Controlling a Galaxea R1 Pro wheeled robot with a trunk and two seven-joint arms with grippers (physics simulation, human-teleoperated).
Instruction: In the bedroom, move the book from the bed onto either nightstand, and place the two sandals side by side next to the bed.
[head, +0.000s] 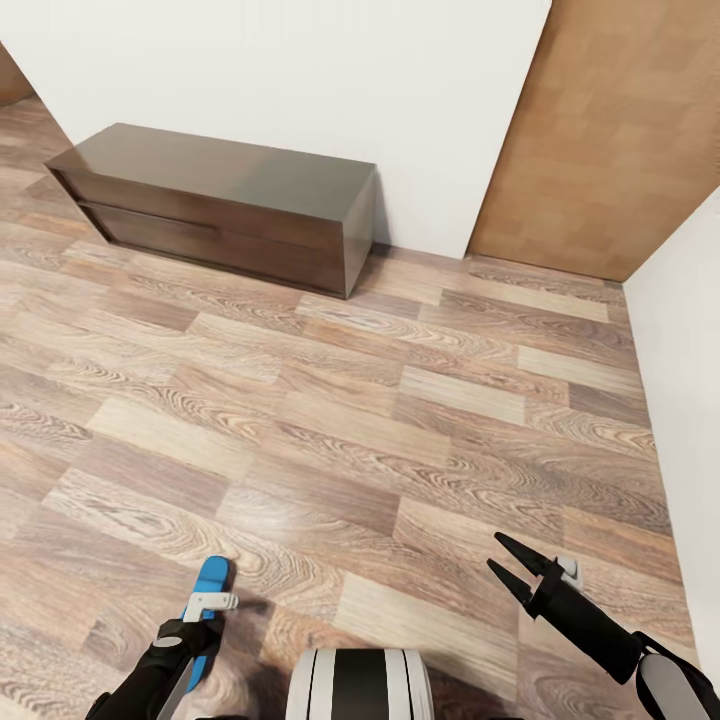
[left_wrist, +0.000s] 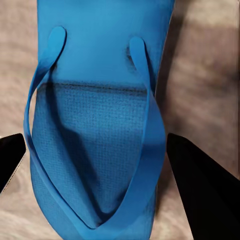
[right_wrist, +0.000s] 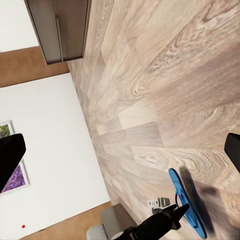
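Left wrist view: sandal (left_wrist: 95, 140) between the open left gripper's (left_wrist: 100, 165) fingers.

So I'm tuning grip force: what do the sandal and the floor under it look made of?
Sandal: looks like soft matte foam or rubber, its footbed finely dimpled, with smooth blue straps. Floor: wood-look planks with strong grain and a slight sheen.

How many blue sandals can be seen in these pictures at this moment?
1. The blue sandal is at the left claw, above the wood floor; whether it is gripped is unclear. The second sandal may be elsewhere, out of view.
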